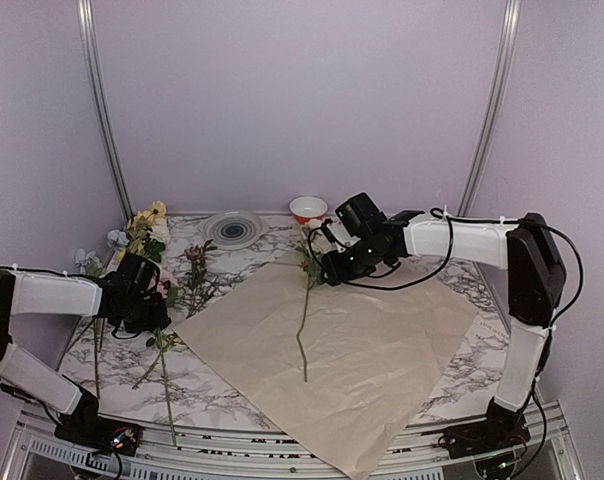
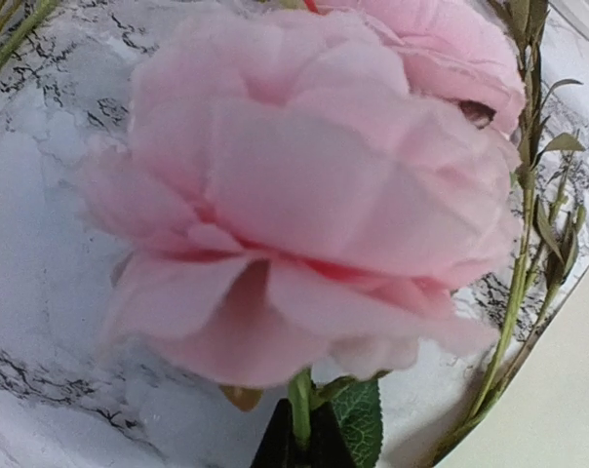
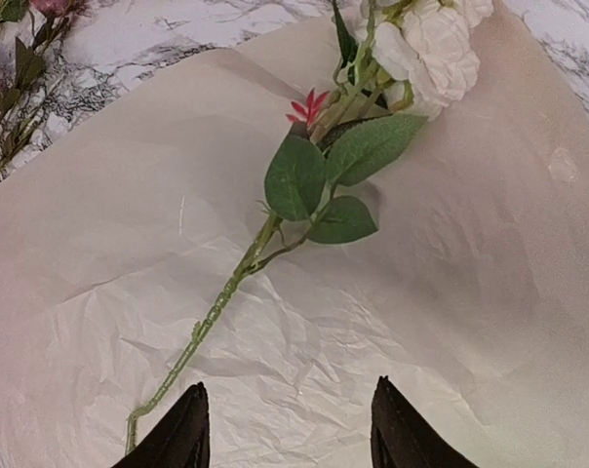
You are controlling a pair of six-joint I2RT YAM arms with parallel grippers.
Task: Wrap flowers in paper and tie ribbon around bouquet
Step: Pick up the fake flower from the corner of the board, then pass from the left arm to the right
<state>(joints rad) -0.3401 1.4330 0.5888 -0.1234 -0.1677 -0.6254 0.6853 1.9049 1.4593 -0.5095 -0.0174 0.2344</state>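
Paper (image 1: 352, 350) spread flat on marble desk (image 1: 214, 392), white-bloomed stem (image 1: 304, 330) lying across it. Left end effector (image 1: 150, 302) clamped on stem of pink flower (image 2: 304, 185), left of paper. Right end effector (image 3: 290, 434) open, hovering over paper near white bloom. Other flowers (image 1: 147, 228) at desk's left rear.

Light soft, even, no glare | left wrist: pink flower (image 2: 304, 195) just beyond left fingers (image 2: 275, 444) fills view, blurred, too close to focus | right wrist: sharp; stem (image 3: 226, 297) ahead of right fingers (image 3: 182, 434) casts faint shadow on paper (image 3: 421, 292) | top: slightly soft, posts (image 1: 100, 100) lean outward at sides
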